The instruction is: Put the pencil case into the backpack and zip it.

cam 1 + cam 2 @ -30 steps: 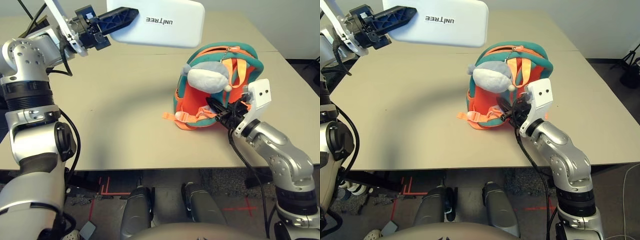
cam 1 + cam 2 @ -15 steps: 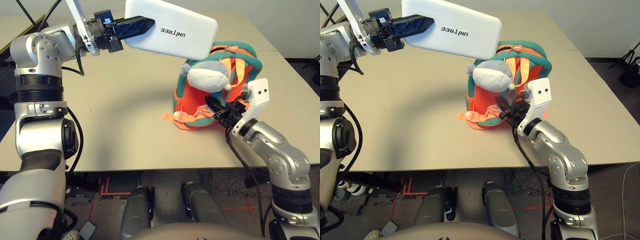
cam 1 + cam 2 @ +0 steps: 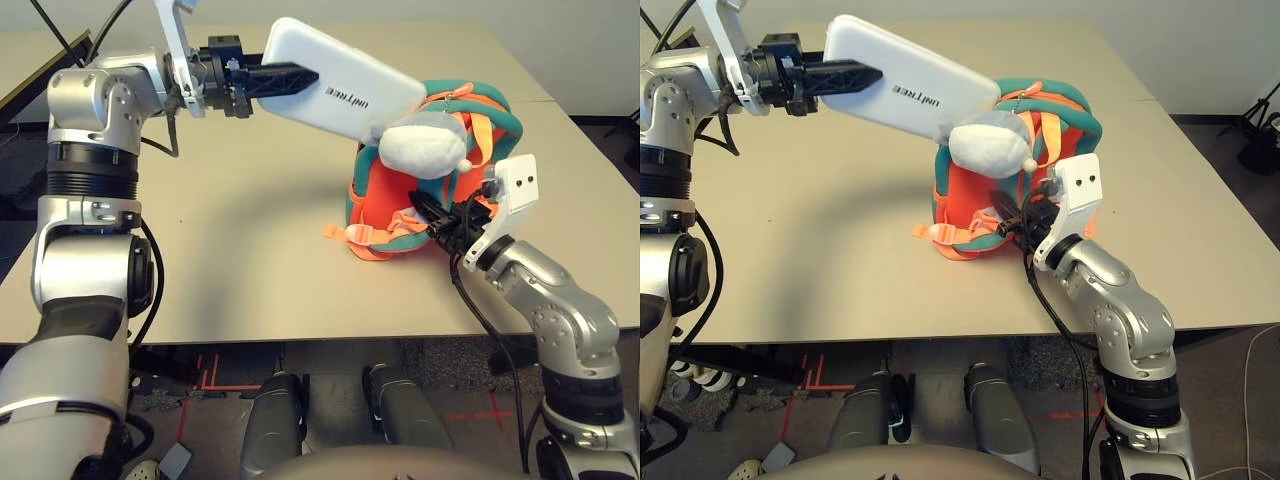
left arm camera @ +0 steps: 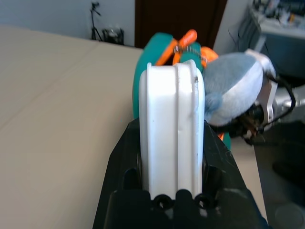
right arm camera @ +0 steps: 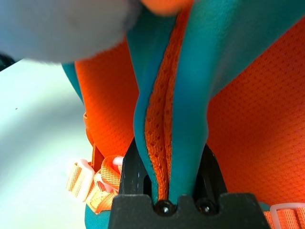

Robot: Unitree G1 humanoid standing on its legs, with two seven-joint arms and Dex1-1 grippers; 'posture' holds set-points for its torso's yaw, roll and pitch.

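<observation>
Left gripper [image 4: 172, 143]: fingers clamped on both faces of pencil case [image 3: 342, 82], which extends beyond the fingertips toward plush toy [image 3: 422, 148]. Right gripper [image 5: 167, 167]: fingers pinching a teal-and-orange edge of backpack [image 3: 385, 195]; orange strap buckle [image 3: 360, 234] near those fingers; table [image 3: 230, 260] beneath.

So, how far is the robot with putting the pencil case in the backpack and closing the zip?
Looks done: the pencil case is picked up, clamped in the left tool.
In hand: it is held up against the grey-white plush toy, while the right tool pinches the teal and orange trim of the backpack.
Left: the case is outside the bag, so inserting and zipping both remain.
</observation>
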